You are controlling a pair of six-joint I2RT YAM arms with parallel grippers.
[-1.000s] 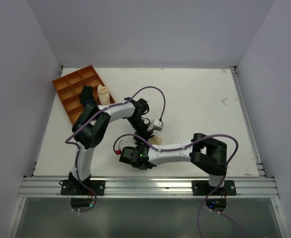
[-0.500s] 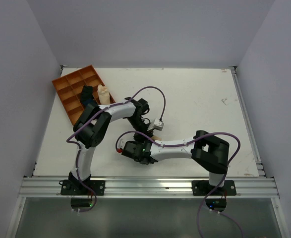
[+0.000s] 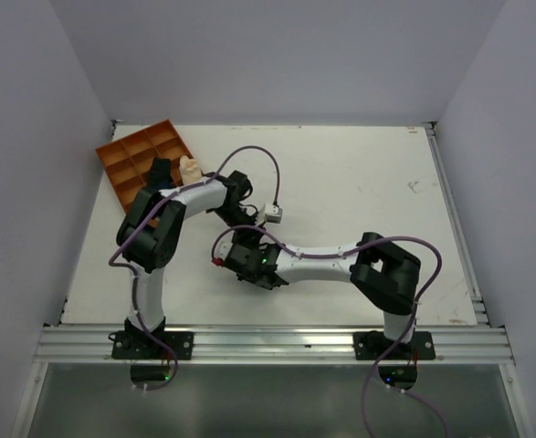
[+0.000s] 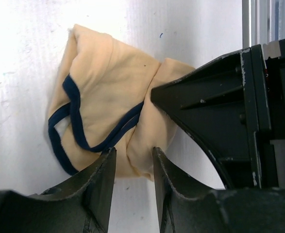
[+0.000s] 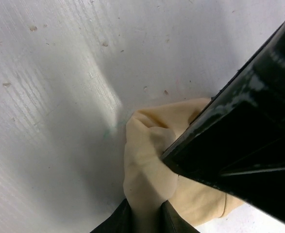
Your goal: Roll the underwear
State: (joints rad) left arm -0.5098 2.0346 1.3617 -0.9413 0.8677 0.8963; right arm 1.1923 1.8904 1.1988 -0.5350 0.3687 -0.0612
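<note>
R gripper (image 5: 144,209) pinches underwear (image 4: 108,87) fold; L gripper (image 4: 133,156) jaws part-open and opening astride its edge, grip unclear, so pull taut btw jaws and tuck band inward.

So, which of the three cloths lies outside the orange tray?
The dark-banded beige underwear on the table; the dark roll and cream roll sit in the tray.

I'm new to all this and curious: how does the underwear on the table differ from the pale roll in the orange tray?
The underwear has a dark edge band; the pale roll shows none. The underwear lies loosely bunched on the table, while the pale roll stands upright in a tray compartment. Both are soft, light-coloured cloth.
</note>
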